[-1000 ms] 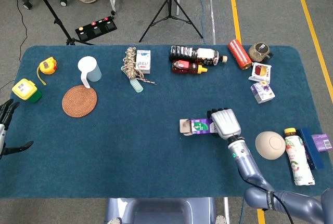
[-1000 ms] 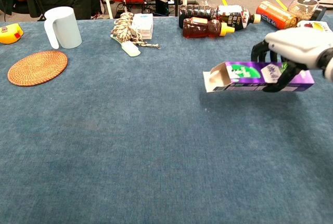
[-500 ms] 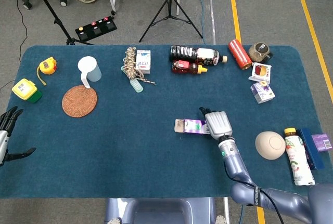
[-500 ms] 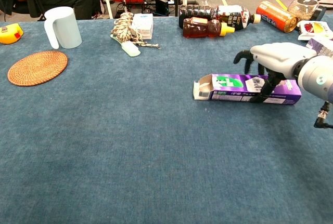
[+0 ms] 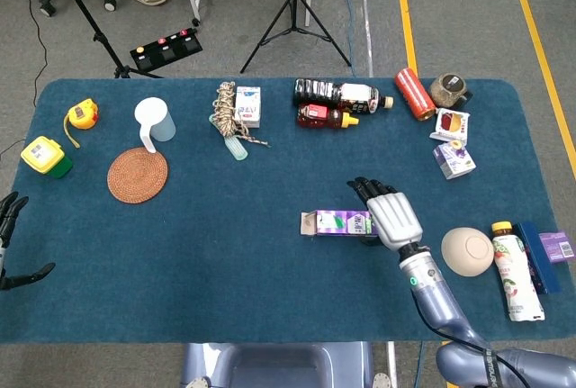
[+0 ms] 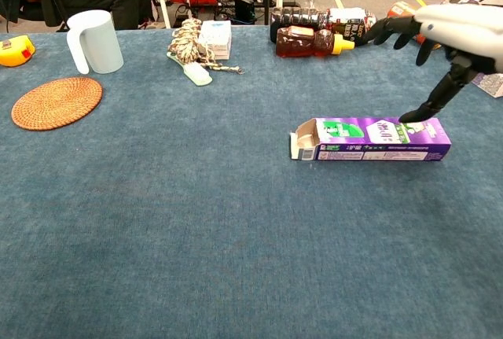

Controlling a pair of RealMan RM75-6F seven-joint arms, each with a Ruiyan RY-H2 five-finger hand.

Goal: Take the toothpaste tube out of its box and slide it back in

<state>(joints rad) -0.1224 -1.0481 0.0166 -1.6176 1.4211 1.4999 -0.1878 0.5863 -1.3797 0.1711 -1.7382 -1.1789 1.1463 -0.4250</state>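
Purple toothpaste box (image 6: 369, 138) lay flat on my table (image 6: 196, 221), open flap facing left. My right robot hand (image 6: 440, 36) hovered above its right end, fingers spread, holding nothing. My left robot hand (image 5: 11, 242) hovered spread at the table's left edge.

purple box (image 6: 377, 138) with green and white patches, dark teal table (image 5: 225, 253), woven orange-brown coaster (image 5: 138, 175), white jug (image 5: 154, 121)

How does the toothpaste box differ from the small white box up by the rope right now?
The toothpaste box is long, purple and green; the white box is short and pale. The toothpaste box lies mid-table, its left end flap open, the right hand spread above it; the white box lies at the far edge against the rope, with no open flap visible. Both lie flat on the cloth.
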